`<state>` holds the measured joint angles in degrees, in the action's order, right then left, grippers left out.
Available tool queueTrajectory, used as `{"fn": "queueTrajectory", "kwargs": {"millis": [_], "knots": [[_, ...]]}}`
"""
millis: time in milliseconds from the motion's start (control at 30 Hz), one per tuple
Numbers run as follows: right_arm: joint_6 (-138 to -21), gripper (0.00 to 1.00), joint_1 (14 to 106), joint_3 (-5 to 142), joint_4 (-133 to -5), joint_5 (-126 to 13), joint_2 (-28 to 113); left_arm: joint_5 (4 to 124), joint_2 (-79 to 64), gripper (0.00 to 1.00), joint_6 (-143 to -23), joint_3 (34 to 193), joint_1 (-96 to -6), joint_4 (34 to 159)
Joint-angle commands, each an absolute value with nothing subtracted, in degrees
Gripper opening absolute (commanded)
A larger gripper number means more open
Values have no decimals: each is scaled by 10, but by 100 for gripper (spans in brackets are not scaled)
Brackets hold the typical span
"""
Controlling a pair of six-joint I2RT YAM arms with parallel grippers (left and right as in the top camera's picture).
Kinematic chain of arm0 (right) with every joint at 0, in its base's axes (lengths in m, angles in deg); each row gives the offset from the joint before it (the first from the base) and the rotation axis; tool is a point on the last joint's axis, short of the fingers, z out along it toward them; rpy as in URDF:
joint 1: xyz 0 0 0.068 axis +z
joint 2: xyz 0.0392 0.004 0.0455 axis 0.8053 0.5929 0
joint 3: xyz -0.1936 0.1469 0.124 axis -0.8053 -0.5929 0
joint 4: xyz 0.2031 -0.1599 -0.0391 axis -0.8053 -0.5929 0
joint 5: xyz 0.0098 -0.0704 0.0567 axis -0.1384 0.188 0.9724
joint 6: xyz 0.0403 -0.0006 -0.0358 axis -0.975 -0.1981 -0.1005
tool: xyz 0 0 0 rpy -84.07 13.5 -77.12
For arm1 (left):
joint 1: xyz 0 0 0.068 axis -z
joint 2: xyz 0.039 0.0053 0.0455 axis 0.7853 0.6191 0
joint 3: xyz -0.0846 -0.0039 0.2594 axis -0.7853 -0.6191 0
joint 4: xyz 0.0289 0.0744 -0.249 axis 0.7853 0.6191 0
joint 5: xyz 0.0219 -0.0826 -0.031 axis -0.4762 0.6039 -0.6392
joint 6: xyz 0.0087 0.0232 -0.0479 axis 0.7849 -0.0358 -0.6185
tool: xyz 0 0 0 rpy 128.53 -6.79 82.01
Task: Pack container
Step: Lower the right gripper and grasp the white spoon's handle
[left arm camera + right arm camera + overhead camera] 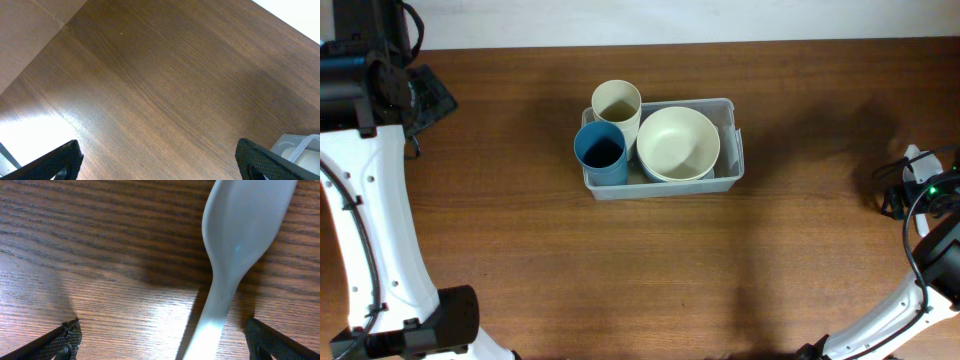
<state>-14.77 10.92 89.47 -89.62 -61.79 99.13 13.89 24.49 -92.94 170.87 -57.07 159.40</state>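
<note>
We see the clear, translucent plastic rectangular container (660, 187) resting on the brown wooden table (620, 270), a little back of the table's middle. Inside the container, a round cream bowl (678, 142) fills its right part, while a tall cream cup (617, 103) stands upright at its back left corner and a blue cup (601, 152) stands upright just in front of that, the two cups touching. The left gripper (157, 162) hangs well to the left of the container with its fingers spread wide and nothing between them; only a corner of the container shows at the edge of its wrist view. The right gripper (165, 339) is well to the right of the container, low over the table, its fingers parted on either side of the handle of a white plastic spoon (240, 235) that lies flat on the wood, neither fingertip touching it.
</note>
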Motion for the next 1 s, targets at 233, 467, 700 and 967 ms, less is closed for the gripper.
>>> {"fn": "queueTrajectory", "kwargs": {"millis": [233, 467, 700, 967], "knots": [[-152, 99, 108, 880, -873, -622, 1000, 131, 233, 100, -935, 1705, -573, 1594], [-151, 63, 108, 880, -862, -622, 1000, 131, 233, 99, -935, 1705, -573, 1594], [-152, 24, 108, 880, -861, -622, 1000, 131, 233, 100, -935, 1705, -573, 1594], [-198, 4, 113, 886, -861, -622, 1000, 131, 233, 99, -935, 1705, -573, 1594]]}}
